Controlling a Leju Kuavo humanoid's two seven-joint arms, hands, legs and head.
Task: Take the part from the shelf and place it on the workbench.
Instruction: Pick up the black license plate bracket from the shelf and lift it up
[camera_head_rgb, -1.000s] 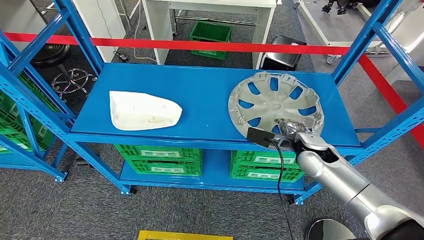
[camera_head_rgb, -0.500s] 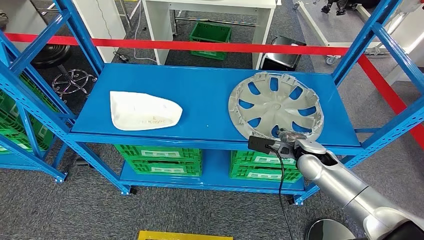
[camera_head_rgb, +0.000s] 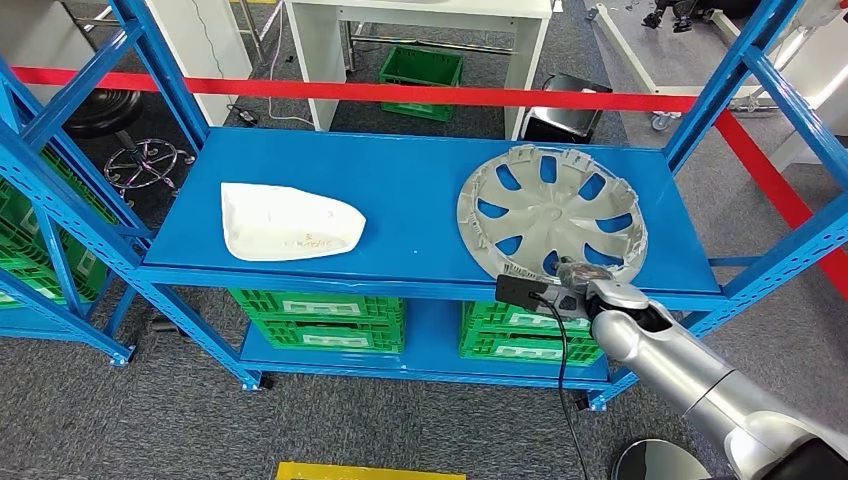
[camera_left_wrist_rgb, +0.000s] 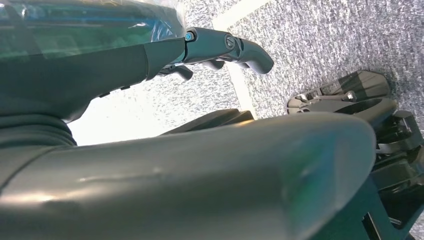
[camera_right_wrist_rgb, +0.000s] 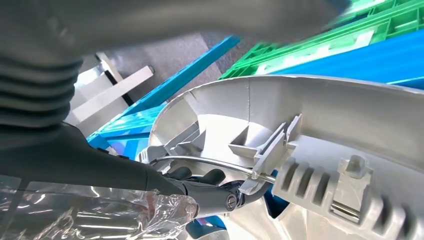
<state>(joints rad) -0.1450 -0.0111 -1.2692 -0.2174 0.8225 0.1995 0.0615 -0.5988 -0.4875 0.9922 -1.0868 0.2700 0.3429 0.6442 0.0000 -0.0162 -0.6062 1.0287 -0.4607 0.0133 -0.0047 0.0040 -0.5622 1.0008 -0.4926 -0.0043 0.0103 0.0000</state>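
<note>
Right hand (camera_head_rgb: 572, 277) sits at the near rim of the silver wheel cover (camera_head_rgb: 551, 212), at the front edge of the blue shelf (camera_head_rgb: 400, 200). In the right wrist view its dark fingers (camera_right_wrist_rgb: 220, 192) curl under the cover's inner rim, hooked in behind the wire ring and the ribbed clips, but the hand is still open and does not yet grip the wheel cover (camera_right_wrist_rgb: 325, 130) at its edge. Compared with 1 second ago, the hand has slid back toward the shelf's front lip and sits slightly lower; since half a second ago it has barely shifted. The wheel cover lies flat, inner face up, on the right half of the shelf's top level, and it has not moved from that spot across the 3 head pictures.

Left hand (camera_left_wrist_rgb: 220, 47) shows in the left wrist view above grey carpet, its dark fingers stretched out and nothing between them, so it is open.

On the left half of the same shelf level lies a white plastic part (camera_head_rgb: 287, 223), well apart from the wheel cover and unchanged. Green crates (camera_head_rgb: 315, 318) stand on the level below. Red barrier tape (camera_head_rgb: 400, 92) runs across behind the shelf.
</note>
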